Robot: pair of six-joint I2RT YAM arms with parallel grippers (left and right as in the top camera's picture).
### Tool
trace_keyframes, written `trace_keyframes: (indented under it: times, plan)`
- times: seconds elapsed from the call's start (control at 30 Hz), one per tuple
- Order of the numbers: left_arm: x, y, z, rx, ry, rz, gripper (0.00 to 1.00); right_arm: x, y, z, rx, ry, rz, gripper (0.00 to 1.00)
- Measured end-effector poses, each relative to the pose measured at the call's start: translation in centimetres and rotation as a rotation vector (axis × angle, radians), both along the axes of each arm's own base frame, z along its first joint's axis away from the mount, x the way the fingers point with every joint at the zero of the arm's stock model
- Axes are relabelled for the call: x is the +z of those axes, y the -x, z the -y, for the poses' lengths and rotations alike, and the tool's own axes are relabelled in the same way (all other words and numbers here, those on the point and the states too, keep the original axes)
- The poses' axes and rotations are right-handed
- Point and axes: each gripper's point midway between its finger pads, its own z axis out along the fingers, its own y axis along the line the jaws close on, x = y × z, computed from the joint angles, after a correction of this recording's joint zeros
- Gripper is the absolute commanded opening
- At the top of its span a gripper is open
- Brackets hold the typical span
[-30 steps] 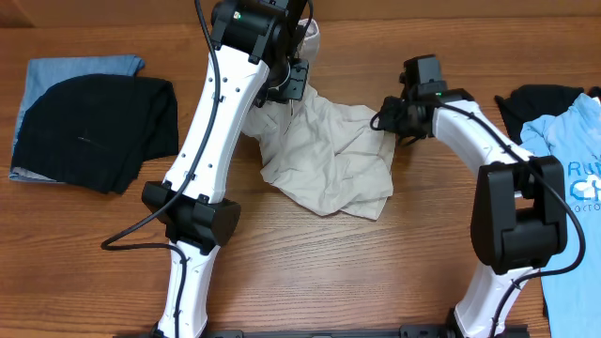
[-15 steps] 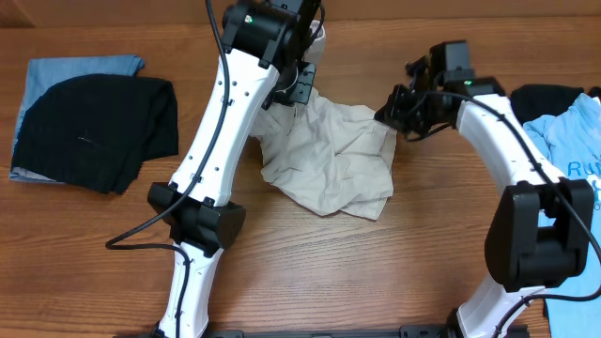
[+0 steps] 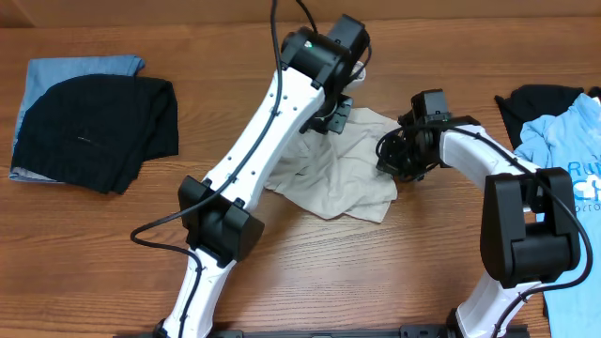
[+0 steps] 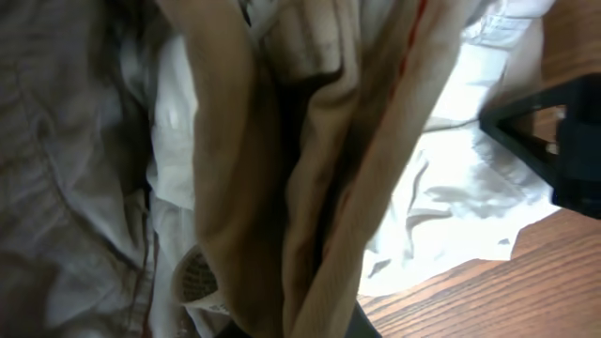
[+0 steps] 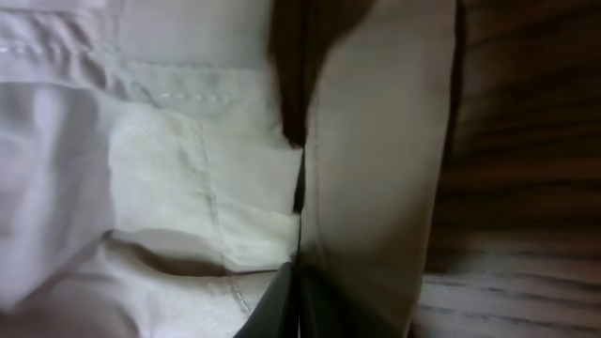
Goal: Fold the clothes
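The light beige cotton shorts (image 3: 329, 174) lie crumpled at the centre of the brown wooden table (image 3: 423, 272), slightly toward 1 o'clock. No finished fold is recorded. The garment is neither spread nor squared, so the task is judged to be at an early stage, with smoothing and every fold outstanding.

The left gripper (image 3: 331, 111) is judged, from the left wrist view, to be clenched on bunched cloth at the heap's 12 o'clock edge. The right gripper (image 3: 390, 155) is pinched on a seamed edge at 3 o'clock.

Against the earlier frames, the left gripper is displaced toward 3 o'clock with the upper layer carried across. The right gripper is lowered toward 6 o'clock, and the heap is narrower. The black knit garment (image 3: 94, 131) at 9 o'clock and the light blue printed T-shirt (image 3: 563, 160) at 3 o'clock are unmoved.
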Motion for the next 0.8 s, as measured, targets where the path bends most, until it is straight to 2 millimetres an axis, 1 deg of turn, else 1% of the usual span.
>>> trace_keyframes:
  times: [0.07,0.13,0.27,0.33,0.4,0.6,0.63,0.67,0.7,0.73,0.8]
  plan:
    - [-0.1,0.8,1.0,-0.026,-0.002,-0.004,0.04,-0.1,-0.1,0.0,0.000,0.001,0.006,0.04]
    - [-0.6,1.1,1.6,-0.039,-0.006,-0.009,0.04,-0.1,-0.1,0.1,-0.001,0.002,0.008,0.04]
    - [-3.4,2.7,3.0,-0.071,-0.028,-0.056,0.04,-0.2,-0.2,0.3,-0.004,0.016,0.011,0.04]
    - [-4.7,3.1,4.3,-0.084,-0.002,-0.070,0.04,-0.3,-0.2,0.3,-0.004,0.018,0.014,0.04]
    - [-5.0,3.3,5.3,-0.088,0.027,-0.071,0.04,-0.5,-0.2,0.3,-0.004,0.017,0.022,0.04]
    - [-5.0,3.5,6.7,-0.031,0.085,-0.076,0.04,-0.6,-0.2,0.3,-0.008,0.002,0.046,0.04]
    - [-5.0,3.5,6.9,-0.017,0.092,-0.078,0.07,-0.6,-0.2,0.3,-0.008,0.001,0.047,0.04]
    - [-5.0,3.5,7.1,-0.010,0.102,-0.081,0.24,-0.6,-0.2,0.3,-0.008,0.001,0.046,0.04]
    - [-4.9,3.5,7.4,-0.006,0.121,-0.084,0.33,-0.6,-0.2,0.3,-0.008,0.001,0.046,0.04]
    - [-4.8,3.5,7.8,-0.007,0.139,-0.088,0.36,-0.6,-0.2,0.3,-0.008,0.001,0.046,0.04]
    - [-4.6,4.1,9.0,-0.007,0.207,-0.126,0.45,-0.6,-0.2,0.3,-0.008,0.001,0.047,0.04]
